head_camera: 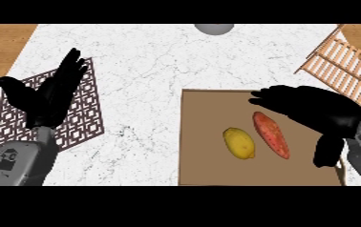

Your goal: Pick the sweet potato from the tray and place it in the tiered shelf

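Hovering with fingers spread and relaxed, the right hand (317, 111) hangs over the tray (204, 169), just above the sweet potato (271, 134), which lies beside a lemon (239, 143). The shelf (335, 61) stands beyond. The left hand (53, 90) rests open, fingers straight, over a mat (81, 121).
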You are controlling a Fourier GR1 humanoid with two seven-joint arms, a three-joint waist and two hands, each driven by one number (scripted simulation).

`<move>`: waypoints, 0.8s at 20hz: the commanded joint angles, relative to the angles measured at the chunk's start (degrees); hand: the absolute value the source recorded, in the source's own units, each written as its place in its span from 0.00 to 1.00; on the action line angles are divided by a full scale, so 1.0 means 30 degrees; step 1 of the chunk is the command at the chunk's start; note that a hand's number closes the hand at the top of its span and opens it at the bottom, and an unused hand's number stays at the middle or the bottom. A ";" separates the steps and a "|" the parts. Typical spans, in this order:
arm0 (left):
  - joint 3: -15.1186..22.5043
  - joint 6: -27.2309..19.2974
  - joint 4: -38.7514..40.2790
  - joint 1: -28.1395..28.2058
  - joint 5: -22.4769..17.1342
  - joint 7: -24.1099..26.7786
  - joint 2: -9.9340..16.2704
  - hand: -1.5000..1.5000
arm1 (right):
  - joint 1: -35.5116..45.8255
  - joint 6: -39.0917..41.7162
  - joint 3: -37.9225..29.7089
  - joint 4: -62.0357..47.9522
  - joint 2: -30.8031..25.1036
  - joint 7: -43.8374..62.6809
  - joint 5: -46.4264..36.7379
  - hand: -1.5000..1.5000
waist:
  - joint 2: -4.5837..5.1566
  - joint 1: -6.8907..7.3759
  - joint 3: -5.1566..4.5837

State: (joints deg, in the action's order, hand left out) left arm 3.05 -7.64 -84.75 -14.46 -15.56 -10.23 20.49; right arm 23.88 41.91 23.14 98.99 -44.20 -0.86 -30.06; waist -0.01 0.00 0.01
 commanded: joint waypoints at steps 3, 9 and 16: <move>-0.0447 0.0652 0.0452 0.0691 0.0626 0.1071 -0.0630 0.50 | -0.2037 -0.0271 -0.0377 0.0976 0.0304 -0.0833 -0.2488 0.00 | -0.0011 -0.0038 -0.0003; -0.0810 0.0635 -0.0941 0.0581 0.1132 -0.0607 -0.0858 0.50 | -0.2458 0.0753 -0.0853 0.0820 0.1641 -0.1135 -0.4016 0.00 | -0.0010 0.0020 -0.0004; -0.1639 0.1775 -0.0070 0.0802 0.1203 0.0241 -0.0983 0.50 | -0.2600 -0.1349 -0.1920 -0.2385 0.1705 -0.4685 -0.5873 0.00 | 0.0019 0.0032 -0.0002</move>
State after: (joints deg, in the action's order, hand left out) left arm -0.39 -4.61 -87.39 -13.06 -12.16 -12.33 17.63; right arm 16.93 40.74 18.86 95.74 -38.89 -9.95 -44.95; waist -0.01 0.11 0.01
